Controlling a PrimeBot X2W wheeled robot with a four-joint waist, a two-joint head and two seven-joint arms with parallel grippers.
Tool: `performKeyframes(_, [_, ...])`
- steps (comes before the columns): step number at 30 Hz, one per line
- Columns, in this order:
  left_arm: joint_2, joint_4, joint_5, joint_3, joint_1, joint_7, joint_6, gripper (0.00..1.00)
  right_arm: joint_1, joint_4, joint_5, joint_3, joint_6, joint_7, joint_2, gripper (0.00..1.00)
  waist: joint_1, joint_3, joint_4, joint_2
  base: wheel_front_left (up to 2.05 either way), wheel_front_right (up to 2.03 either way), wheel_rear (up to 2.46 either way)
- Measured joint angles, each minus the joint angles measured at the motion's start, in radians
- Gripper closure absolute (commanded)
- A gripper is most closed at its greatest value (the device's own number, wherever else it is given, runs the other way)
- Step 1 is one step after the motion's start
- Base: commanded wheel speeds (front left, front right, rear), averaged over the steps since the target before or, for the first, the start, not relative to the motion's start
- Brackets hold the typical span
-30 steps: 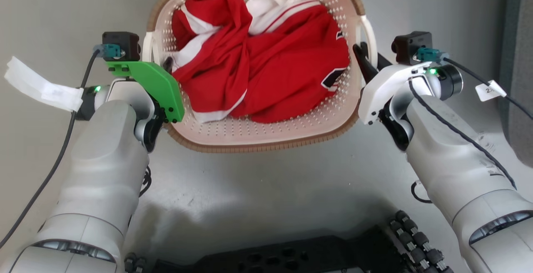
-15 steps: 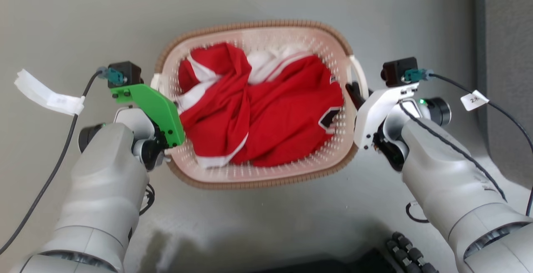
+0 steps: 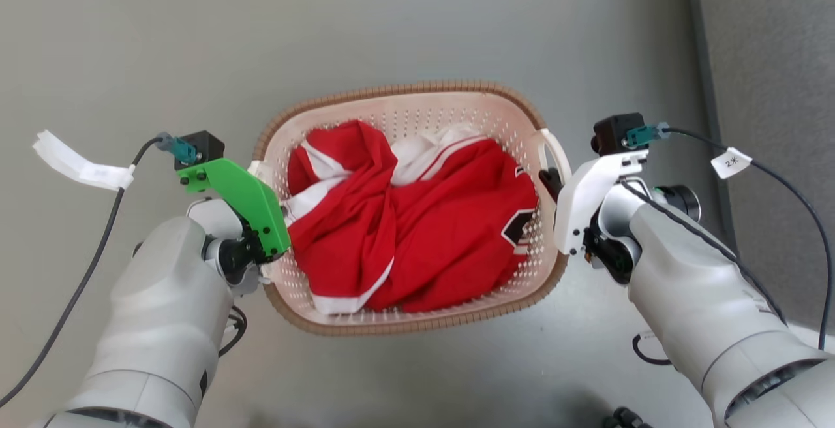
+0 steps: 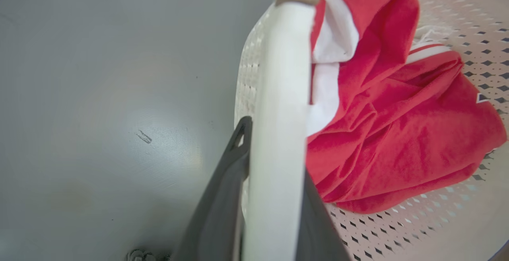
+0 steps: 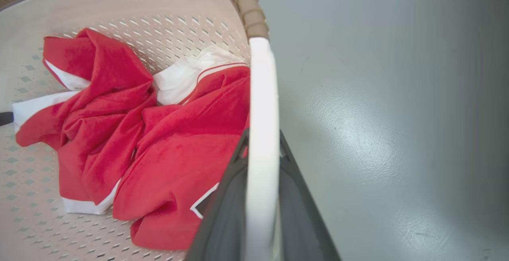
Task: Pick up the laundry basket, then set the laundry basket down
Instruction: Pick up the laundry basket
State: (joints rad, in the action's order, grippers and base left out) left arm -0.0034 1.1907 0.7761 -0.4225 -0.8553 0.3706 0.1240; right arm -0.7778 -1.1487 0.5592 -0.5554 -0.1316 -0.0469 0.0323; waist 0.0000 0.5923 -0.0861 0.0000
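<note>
The laundry basket (image 3: 404, 89) is cream and perforated with a brown woven-look rim, and it holds crumpled red and white clothing (image 3: 417, 219). My left gripper (image 3: 261, 173), under its green plate, is shut on the basket's left white handle (image 4: 284, 94), with one dark finger on each side of the bar. My right gripper (image 3: 553, 180) is shut on the right white handle (image 5: 260, 113) in the same way. The basket is held level between my two arms over the grey floor. I cannot tell whether its bottom touches the floor.
A grey panel (image 3: 770, 89) runs along the right side. Cables with white tags (image 3: 78, 164) trail from both wrists. Dark rollers of my base (image 3: 626, 418) peek in at the bottom edge. Bare grey floor surrounds the basket.
The whole head picture has shifted, so the camera moved: the basket and both arms now sit lower and smaller, and my dark base has slid out. Both grips on the handles are unchanged.
</note>
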Motion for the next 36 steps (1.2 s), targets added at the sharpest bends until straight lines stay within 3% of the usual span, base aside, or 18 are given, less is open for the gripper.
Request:
performKeyframes(12, [0.002, 0.023, 0.067, -0.009, 0.047, 0.086, -0.001, 1.00, 0.031, -0.008, 0.065, -0.020, 0.000, -0.089, 0.001, 1.00, 0.0000, -0.134, 0.008, 0.0000, 0.00, 0.00, 0.00])
performKeyframes(36, [0.001, 0.062, 0.112, -0.033, 0.125, 0.161, -0.001, 1.00, 0.101, -0.016, 0.159, -0.064, 0.000, -0.233, 0.001, 1.00, -0.0001, -0.368, 0.017, 0.0000, 0.00, 0.00, 0.00])
